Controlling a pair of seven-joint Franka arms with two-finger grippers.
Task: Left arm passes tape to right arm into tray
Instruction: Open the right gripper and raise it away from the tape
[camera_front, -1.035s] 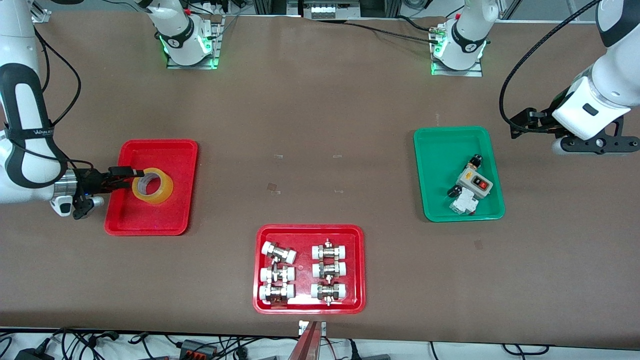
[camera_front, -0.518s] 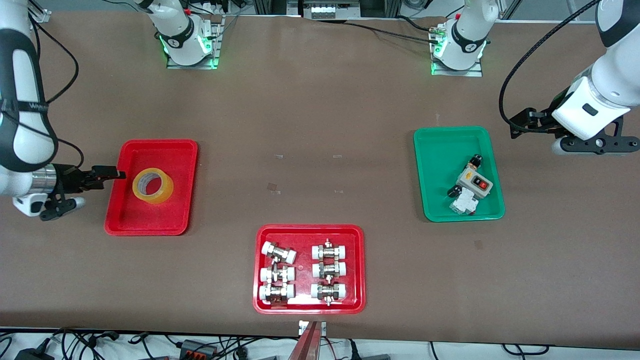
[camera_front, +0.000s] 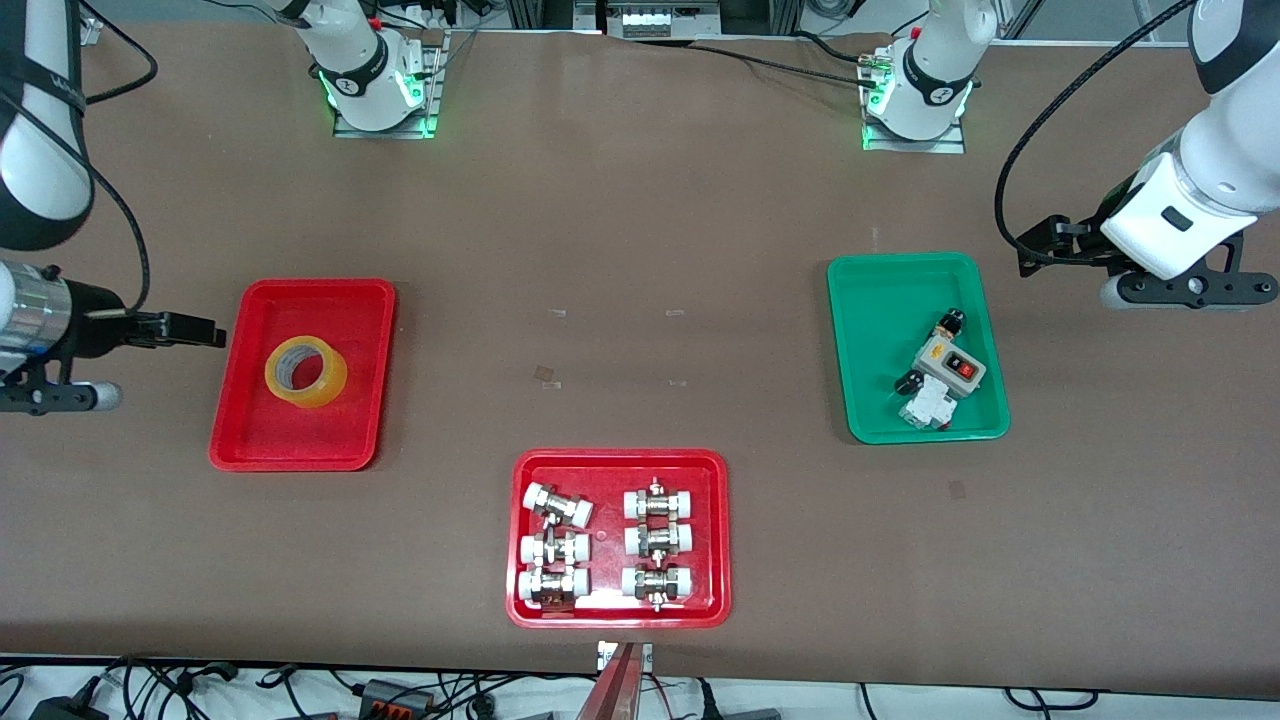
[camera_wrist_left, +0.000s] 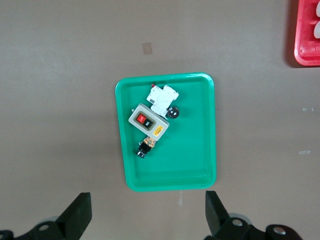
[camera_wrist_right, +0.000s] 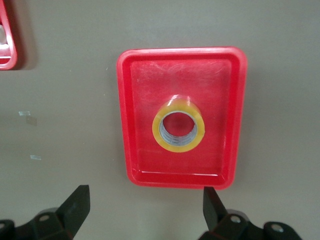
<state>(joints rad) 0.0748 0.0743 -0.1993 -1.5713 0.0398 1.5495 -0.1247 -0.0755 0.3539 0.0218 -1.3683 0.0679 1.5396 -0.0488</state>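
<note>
Already delivered: tape (camera_front: 305, 371) lies flat on its side in the plain red tray (camera_front: 250, 440), mid-left of the front view. Right claw (camera_front: 200, 330) (jaws apart, empty) hangs just outside the tray's rim. Left claw (camera_wrist_left: 147, 217), jaws apart and empty, waits over bare table (camera_front: 640, 250) beside the green tray (camera_front: 880, 300). Nothing appears left to do.

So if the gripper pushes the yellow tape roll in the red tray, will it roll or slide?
The tape lies flat, hole up, so it would probably slide, not roll. The tray rim would likely stop it. It looks stiff and probably light.
</note>
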